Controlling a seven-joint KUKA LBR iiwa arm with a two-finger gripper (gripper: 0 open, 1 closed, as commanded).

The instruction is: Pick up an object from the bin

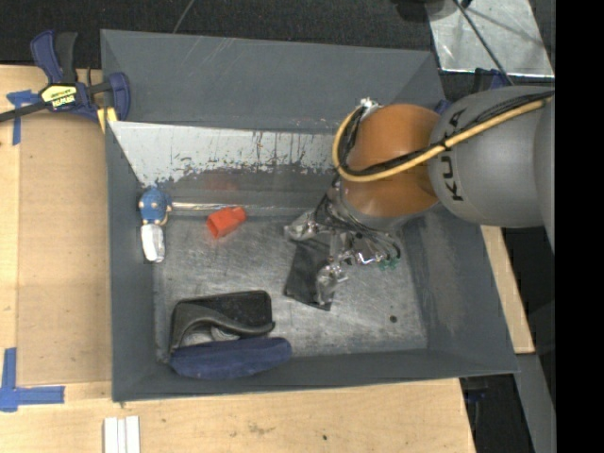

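My gripper [332, 264] hangs low over a flat black patch [300, 287] near the middle of the bin [274, 83]; I cannot tell whether it is clenched or released.

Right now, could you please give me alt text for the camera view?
The gripper hangs over a black flat piece in the middle of the bin. An orange block and a blue-white tool lie left; a black pouch and a blue roll lie lower left.

Moderately bright, even light from above. Back wall of bin [283, 74] catches a pale glare band; floor duller, w/ soft shadow beneath arm [495, 168]. Orange wrist cover [396, 154] has faint sheen.
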